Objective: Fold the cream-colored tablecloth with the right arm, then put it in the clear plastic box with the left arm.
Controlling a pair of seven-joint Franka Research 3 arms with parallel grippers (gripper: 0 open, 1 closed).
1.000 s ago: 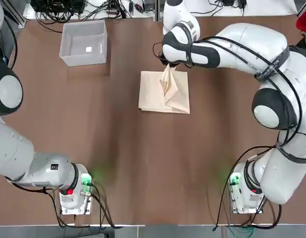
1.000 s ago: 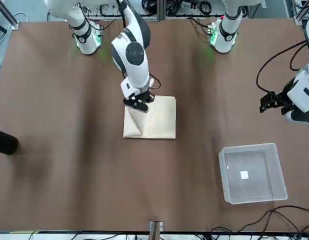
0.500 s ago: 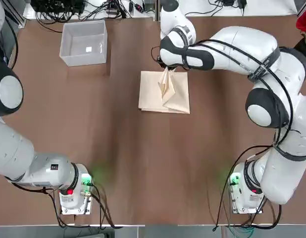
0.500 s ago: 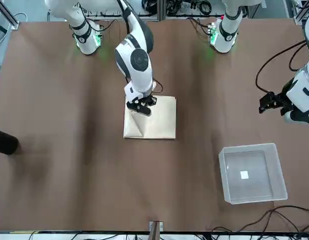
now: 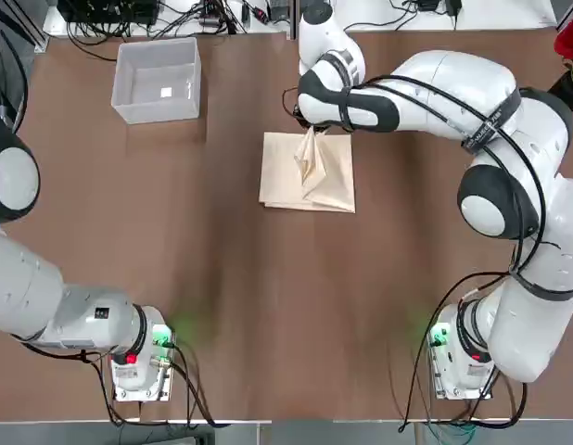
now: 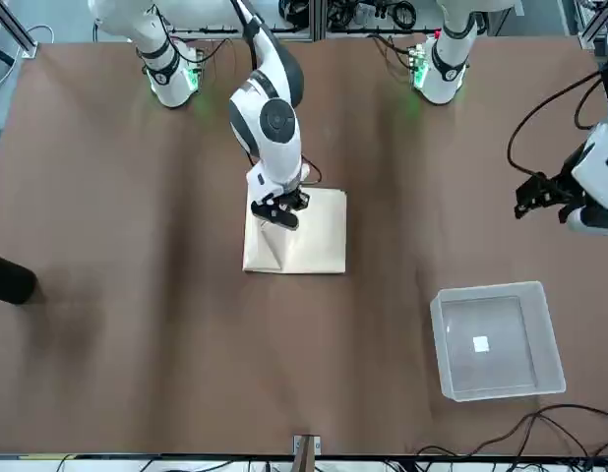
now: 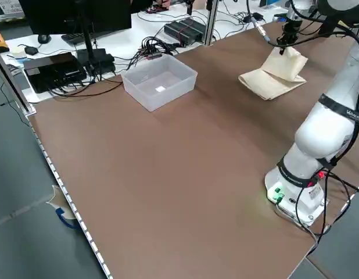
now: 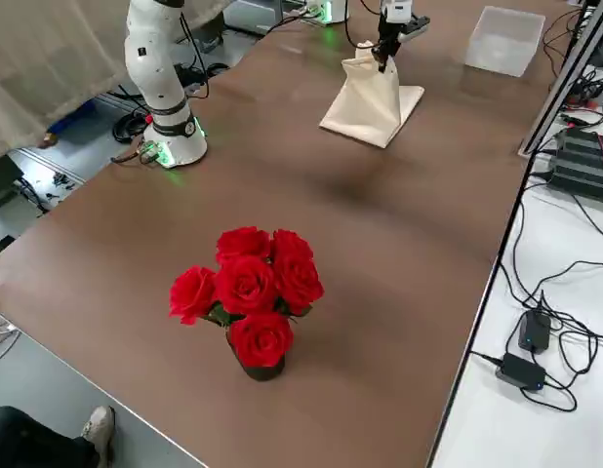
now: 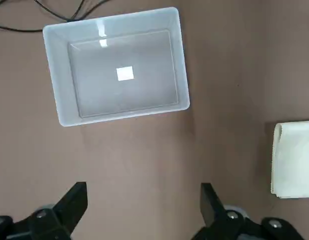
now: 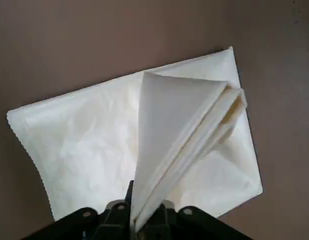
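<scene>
The brown counter (image 5: 268, 306) carries everything; the right arm (image 5: 453, 83) reaches from its base at the robot's near right corner across to the middle of the far half, because the cloth lies there; the left arm (image 6: 599, 177) hangs raised over the robot's left side of the counter, idle, presumably waiting for its turn with the box.

The cream-colored tablecloth (image 5: 286, 181) lies near the middle of the counter, closer to the far edge, already doubled into a thick rectangle; one corner of its layers is drawn up into a peak, held off the counter so that, as I judge it, it can be carried over and laid down as another fold.

The clear plastic box (image 5: 157, 79) stands near the far left corner, well apart from the cloth, empty except for a small white label (image 9: 125, 74) inside; it sits on the left arm's side so that arm can reach it.

The right end effector (image 6: 276, 209) pinches that raised peak, its fingers pressed on the stacked layers; the left end effector (image 9: 144, 205) is spread wide, holding nothing, looking down on the box.

A bunch of red roses (image 8: 248, 292) stands near the right edge, clear of the work.
</scene>
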